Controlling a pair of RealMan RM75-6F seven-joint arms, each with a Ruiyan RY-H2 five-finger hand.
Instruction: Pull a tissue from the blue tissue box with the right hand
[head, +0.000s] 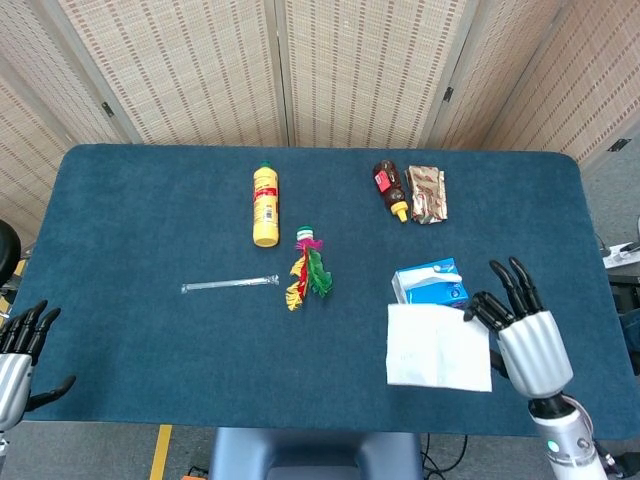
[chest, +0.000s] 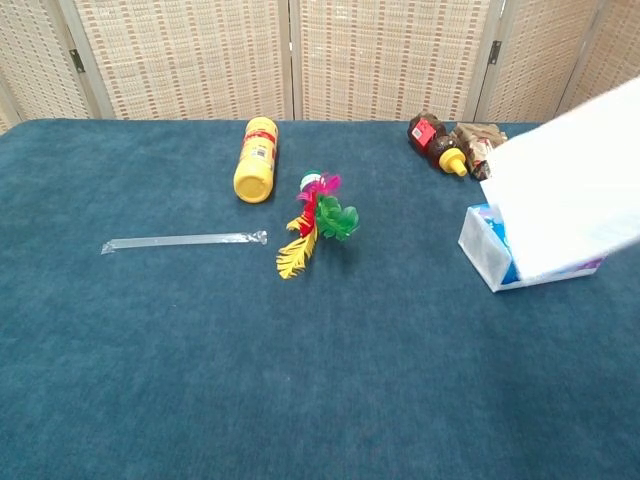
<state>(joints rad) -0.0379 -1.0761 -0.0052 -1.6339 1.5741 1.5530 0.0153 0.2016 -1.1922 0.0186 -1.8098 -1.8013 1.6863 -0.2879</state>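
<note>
We are holding our right hand (head: 527, 335) raised beside the one blue tissue box (head: 430, 282), fingers pinching one freed tissue (head: 438, 346); our left hand (head: 18, 352) is idling, fingers apart, far from it.
</note>
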